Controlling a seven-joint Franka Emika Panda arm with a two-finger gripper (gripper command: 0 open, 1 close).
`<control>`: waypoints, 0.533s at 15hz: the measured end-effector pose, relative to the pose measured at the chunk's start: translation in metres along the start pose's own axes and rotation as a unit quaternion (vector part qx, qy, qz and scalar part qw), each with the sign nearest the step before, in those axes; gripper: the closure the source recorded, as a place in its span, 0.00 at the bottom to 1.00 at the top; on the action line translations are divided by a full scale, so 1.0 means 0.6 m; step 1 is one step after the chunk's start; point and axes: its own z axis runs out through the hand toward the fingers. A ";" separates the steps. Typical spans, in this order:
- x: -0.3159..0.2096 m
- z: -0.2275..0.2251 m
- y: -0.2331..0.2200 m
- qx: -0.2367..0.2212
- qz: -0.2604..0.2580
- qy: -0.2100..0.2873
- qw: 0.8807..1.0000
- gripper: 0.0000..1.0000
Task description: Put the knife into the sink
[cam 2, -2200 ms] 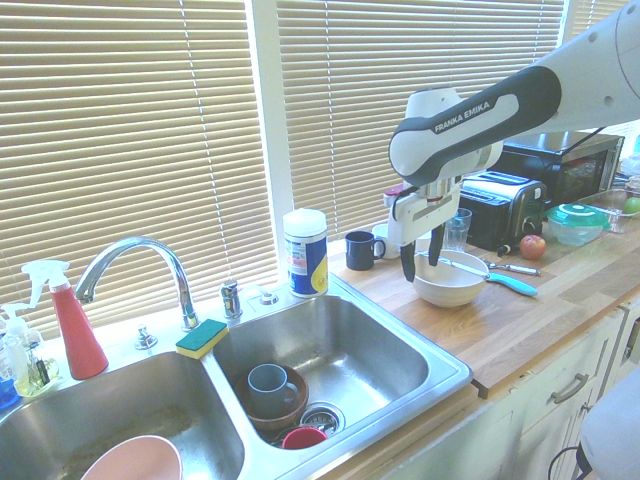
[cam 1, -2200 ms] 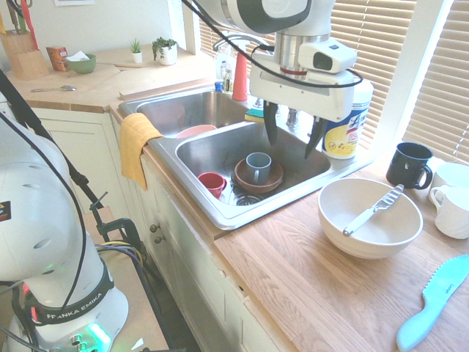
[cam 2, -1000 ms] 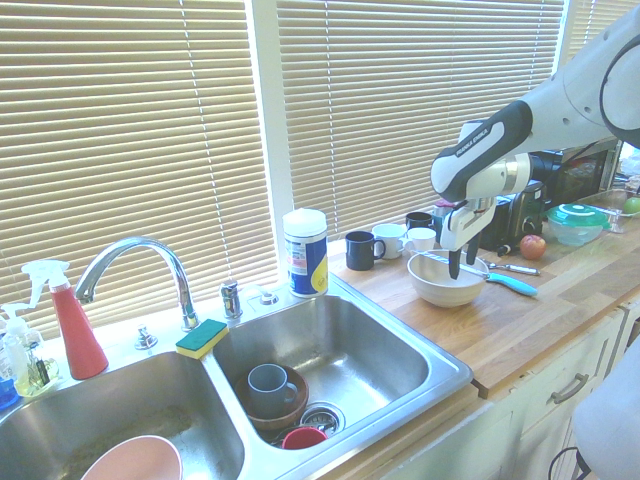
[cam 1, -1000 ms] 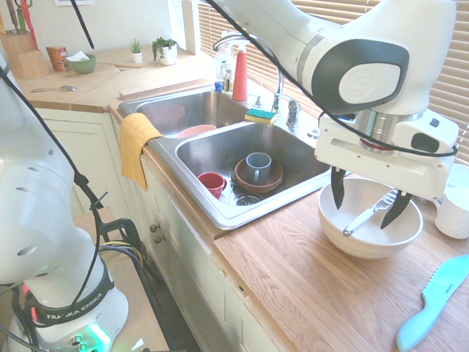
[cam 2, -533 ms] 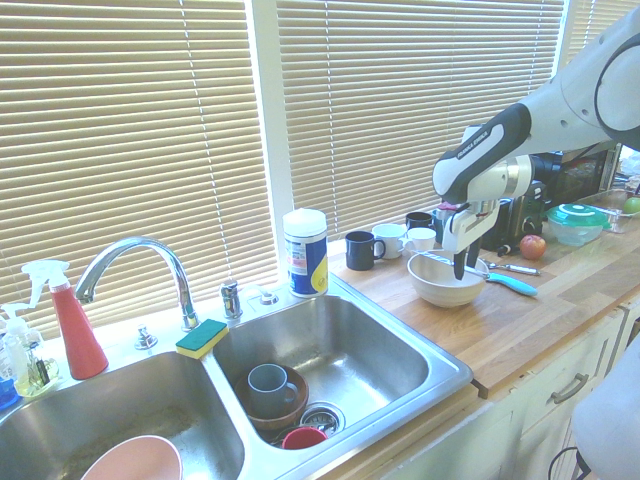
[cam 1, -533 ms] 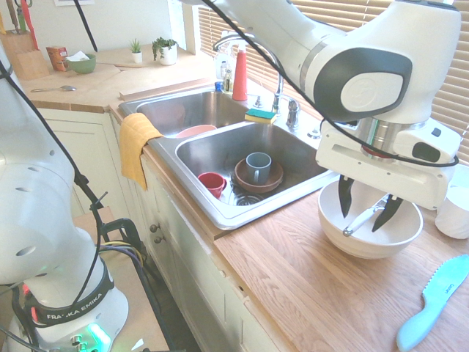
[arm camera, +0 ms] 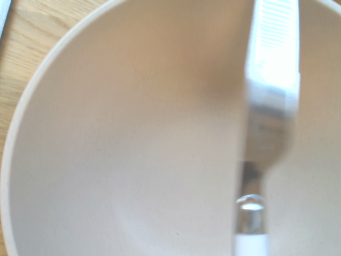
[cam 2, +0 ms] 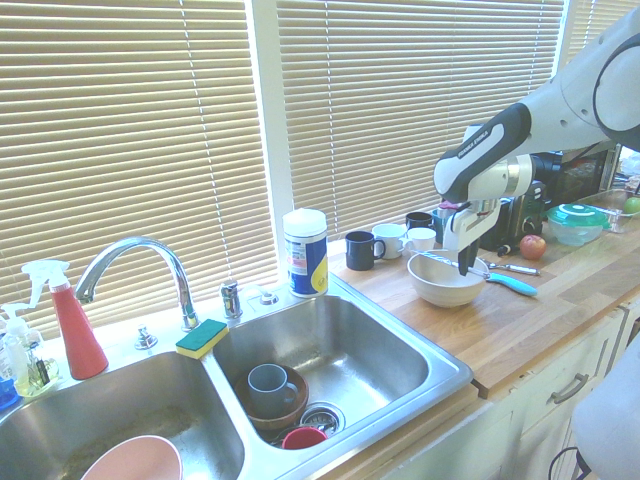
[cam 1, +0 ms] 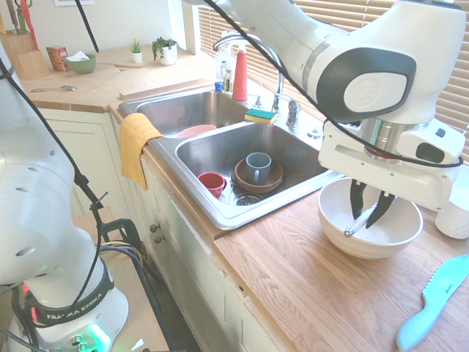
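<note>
Gripper [cam 1: 369,214] down inside the white bowl [cam 1: 337,224] on the wooden counter [cam 1: 308,282], beside the sink's [cam 1: 220,150] near basin. Fingers partly open and closing, on either side of the knife [cam 1: 355,224], which slants across the bowl's hollow with its low end toward the bottom.

First exterior view: fingertips are apart, with the knife between them; the upper end is hidden behind the gripper body. Light blue plastic knife [cam 1: 432,302] lies on the counter well apart from the bowl. In the sink's near basin: grey mug [cam 1: 257,167] standing in a brown dish [cam 1: 258,179], red cup [cam 1: 212,183] beside them.

Second exterior view: knife's [cam 2: 437,259] upper end shows here, resting on the bowl's [cam 2: 440,288] rim and pointing toward the mugs by the window. Gripper [cam 2: 463,266] too small to read its fingers.

Wrist view: knife [arm camera: 269,96] runs down the frame in a narrow strip close up, blurred, ridged handle across the bowl's [arm camera: 106,138] interior.
</note>
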 end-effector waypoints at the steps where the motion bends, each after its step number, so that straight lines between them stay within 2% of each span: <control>1: 0.000 0.000 -0.001 0.000 0.000 0.000 1.000 1.00; 5: 0.001 -0.007 -0.010 0.002 0.004 0.005 1.000 1.00; 8: 0.006 -0.063 -0.059 0.018 0.015 0.033 0.999 1.00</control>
